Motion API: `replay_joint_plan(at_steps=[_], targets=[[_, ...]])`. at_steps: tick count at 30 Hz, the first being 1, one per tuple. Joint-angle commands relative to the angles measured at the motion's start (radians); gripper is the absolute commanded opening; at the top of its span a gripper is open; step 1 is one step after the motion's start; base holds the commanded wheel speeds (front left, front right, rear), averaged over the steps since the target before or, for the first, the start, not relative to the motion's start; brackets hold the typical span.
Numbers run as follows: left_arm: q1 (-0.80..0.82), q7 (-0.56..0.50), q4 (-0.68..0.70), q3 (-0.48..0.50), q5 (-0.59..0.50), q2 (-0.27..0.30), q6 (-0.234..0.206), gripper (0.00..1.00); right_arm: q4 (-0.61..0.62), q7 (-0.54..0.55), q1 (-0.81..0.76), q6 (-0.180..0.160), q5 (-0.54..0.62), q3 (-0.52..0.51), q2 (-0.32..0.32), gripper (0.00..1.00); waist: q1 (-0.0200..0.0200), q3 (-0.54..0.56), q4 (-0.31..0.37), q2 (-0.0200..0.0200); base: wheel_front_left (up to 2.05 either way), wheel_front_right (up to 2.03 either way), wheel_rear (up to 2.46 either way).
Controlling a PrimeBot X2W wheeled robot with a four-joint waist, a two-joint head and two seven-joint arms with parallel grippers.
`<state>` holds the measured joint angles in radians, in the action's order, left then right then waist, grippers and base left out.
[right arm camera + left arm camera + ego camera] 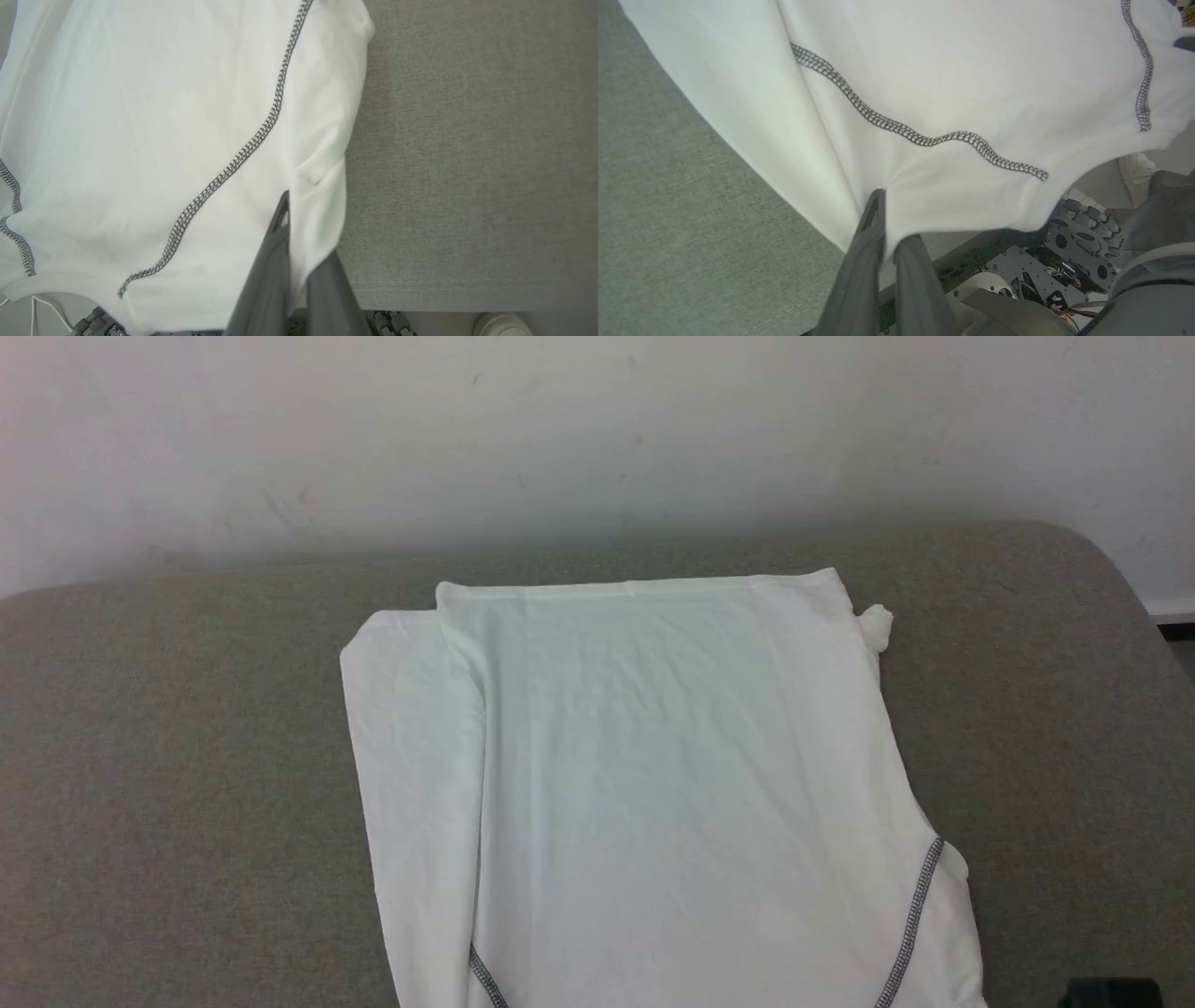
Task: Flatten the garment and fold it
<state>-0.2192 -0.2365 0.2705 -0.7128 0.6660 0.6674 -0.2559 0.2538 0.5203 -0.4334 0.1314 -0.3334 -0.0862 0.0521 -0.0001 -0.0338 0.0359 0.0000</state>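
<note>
The garment [653, 756] lies spread on the grey cloth-covered desk [187, 756], its far hem towards the wall [560, 429] and a sleeve folded along its left side, while its near shoulder end is held out past the desk's near edge. The left gripper [892, 224] reaches in from the near side at the left shoulder, jaws closed on a pinch of white cloth just near of the zigzag seam [920, 137]. The right gripper [301, 233] is posed alike at the right shoulder, jaws clamped on the cloth's right edge beside the other seam [243, 154]
</note>
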Motion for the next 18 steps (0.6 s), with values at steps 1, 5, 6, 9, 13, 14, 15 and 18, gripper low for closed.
replay_joint_plan(at_steps=[1,5,6,9,13,14,15,18], targets=[[-0.009,0.000,-0.007,-0.003,0.003,-0.005,0.007,0.00,-0.001,0.001,-0.008,-0.001,0.006,0.001,-0.002,0.00,0.0001,0.004,-0.002,0.0000,0.00,0.00,0.00],[-0.004,0.007,-0.046,-0.015,0.000,-0.018,0.016,0.00,-0.013,-0.014,-0.012,-0.001,0.014,-0.001,-0.002,0.00,0.0001,0.006,-0.005,0.0000,0.00,0.00,0.00],[-0.001,0.011,-0.060,-0.018,-0.001,-0.022,0.021,0.00,-0.021,-0.023,-0.010,-0.001,0.016,-0.003,-0.002,0.00,0.0001,0.006,-0.005,0.0000,0.00,0.00,0.00],[0.015,0.027,-0.117,-0.027,-0.005,-0.037,0.041,0.00,-0.051,-0.062,0.003,-0.001,0.041,0.001,-0.002,0.00,0.0001,0.005,-0.007,0.0000,0.00,0.00,0.00],[0.046,0.061,-0.212,-0.034,-0.006,-0.066,0.075,0.00,-0.121,-0.115,0.030,-0.001,0.052,0.013,-0.002,0.00,0.0001,0.000,-0.008,0.0000,0.00,0.00,0.00],[0.052,0.067,-0.234,-0.035,-0.001,-0.075,0.084,0.00,-0.140,-0.129,0.039,-0.001,0.060,0.019,-0.002,0.00,0.0001,-0.002,-0.007,0.0000,0.00,0.00,0.00],[0.060,0.072,-0.256,-0.038,-0.001,-0.081,0.094,0.00,-0.159,-0.143,0.049,-0.001,0.062,0.025,-0.002,0.00,0.0001,-0.004,-0.006,0.0000,0.00,0.00,0.00],[0.088,0.094,-0.316,-0.042,-0.003,-0.101,0.119,0.00,-0.220,-0.186,0.082,-0.001,0.060,0.039,-0.002,0.00,0.0001,-0.010,-0.003,0.0000,0.00,0.00,0.00]])
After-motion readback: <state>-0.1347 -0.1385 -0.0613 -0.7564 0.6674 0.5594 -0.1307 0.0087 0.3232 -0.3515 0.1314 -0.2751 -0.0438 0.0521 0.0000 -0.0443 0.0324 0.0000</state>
